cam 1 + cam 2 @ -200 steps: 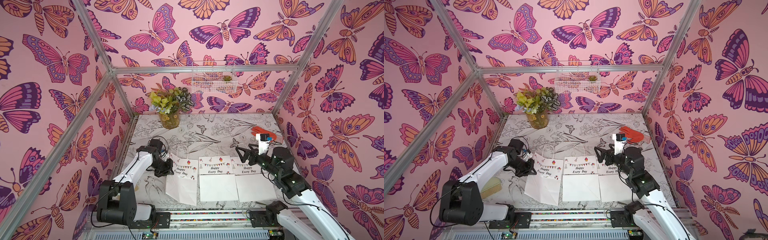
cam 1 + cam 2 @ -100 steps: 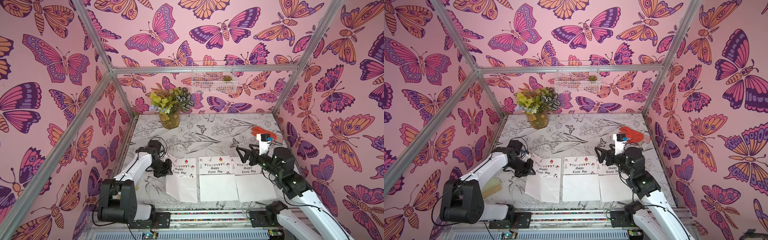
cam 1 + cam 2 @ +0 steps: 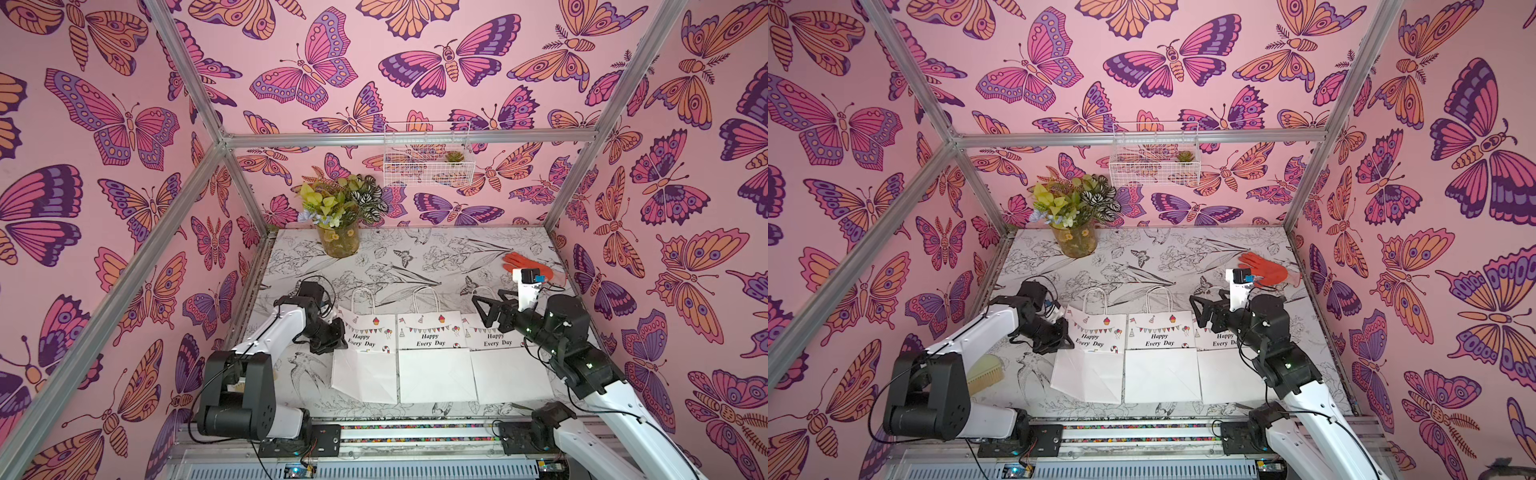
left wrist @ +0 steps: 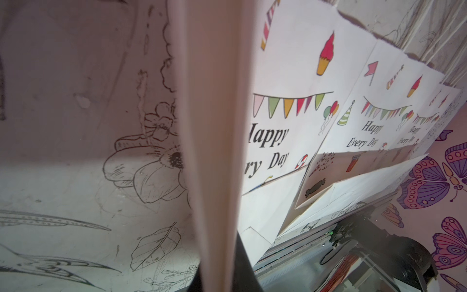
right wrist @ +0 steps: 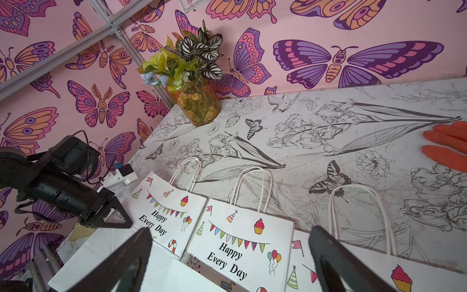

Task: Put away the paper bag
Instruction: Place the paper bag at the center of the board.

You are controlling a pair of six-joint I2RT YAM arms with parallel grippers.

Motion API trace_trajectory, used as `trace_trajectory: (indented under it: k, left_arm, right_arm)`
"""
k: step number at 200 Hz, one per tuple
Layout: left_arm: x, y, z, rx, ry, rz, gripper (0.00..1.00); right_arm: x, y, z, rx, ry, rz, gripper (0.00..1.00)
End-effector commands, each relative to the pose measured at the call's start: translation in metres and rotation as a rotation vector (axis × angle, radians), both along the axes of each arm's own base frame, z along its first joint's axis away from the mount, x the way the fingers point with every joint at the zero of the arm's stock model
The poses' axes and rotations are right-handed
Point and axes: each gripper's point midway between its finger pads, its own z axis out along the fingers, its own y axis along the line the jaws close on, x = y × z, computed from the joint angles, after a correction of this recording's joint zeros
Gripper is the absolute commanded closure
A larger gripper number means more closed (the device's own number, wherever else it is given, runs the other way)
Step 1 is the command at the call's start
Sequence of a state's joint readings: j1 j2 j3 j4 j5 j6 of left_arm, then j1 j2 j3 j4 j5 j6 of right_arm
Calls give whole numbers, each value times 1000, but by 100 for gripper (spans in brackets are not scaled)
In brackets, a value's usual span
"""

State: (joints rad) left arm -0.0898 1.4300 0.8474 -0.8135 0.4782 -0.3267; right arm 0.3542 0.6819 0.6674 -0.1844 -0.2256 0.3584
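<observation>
Three bags (image 3: 432, 370) lie flat in a row on counter (image 3: 415, 266); none stowed yet. Left hand (image 3: 337, 340) pinches left bag (image 3: 363, 370) edge. Right hand (image 3: 489, 305) hovers agape near right bag (image 3: 509, 370).

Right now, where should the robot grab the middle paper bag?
Probably its string handle, pinched from above at the far end. The middle paper bag lies flat, hemmed by the left bag and right bag, so only the loop sticking out toward the back wall is free.

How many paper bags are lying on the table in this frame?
3, flat in a row: left bag at the left gripper, middle bag, right bag below the right gripper.
</observation>
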Motion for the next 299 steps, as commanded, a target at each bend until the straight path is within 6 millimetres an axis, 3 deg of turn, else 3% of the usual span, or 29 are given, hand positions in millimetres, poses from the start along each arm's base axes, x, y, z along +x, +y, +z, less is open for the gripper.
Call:
trace_trajectory:
  k: [1,78,137,171,197,225,242,246,270,299]
  left_arm:
    - [2,-1,-2,-15,5,6,87]
    - [-8,2,-7,-3,26,9,69]
    - [-5,16,-5,86,17,-7,36]
    - [7,18,3,104,-24,-11,29]
    - [18,23,17,141,-86,-19,28]
    - [31,45,42,279,-214,-47,26]
    - [43,61,58,377,-320,-62,26]
    - [45,63,70,391,-383,-58,26]
    - [66,84,100,524,-585,-14,24]
    - [92,115,123,721,-765,69,14]
  right_arm:
    - [-1,-2,10,-3,-26,0,1]
    - [1,1,5,1,-11,11,1]
    - [-1,1,8,5,-9,13,1]
    - [-1,2,9,3,0,16,1]
    - [-4,0,10,-11,10,12,1]
    - [-7,-6,6,-56,45,-6,1]
    - [-5,-19,-3,-111,81,-67,1]
    - [-4,-22,-5,-125,89,-86,1]
    - [-2,-38,-8,-203,69,-152,1]
    - [11,-58,-12,-307,24,-250,1]
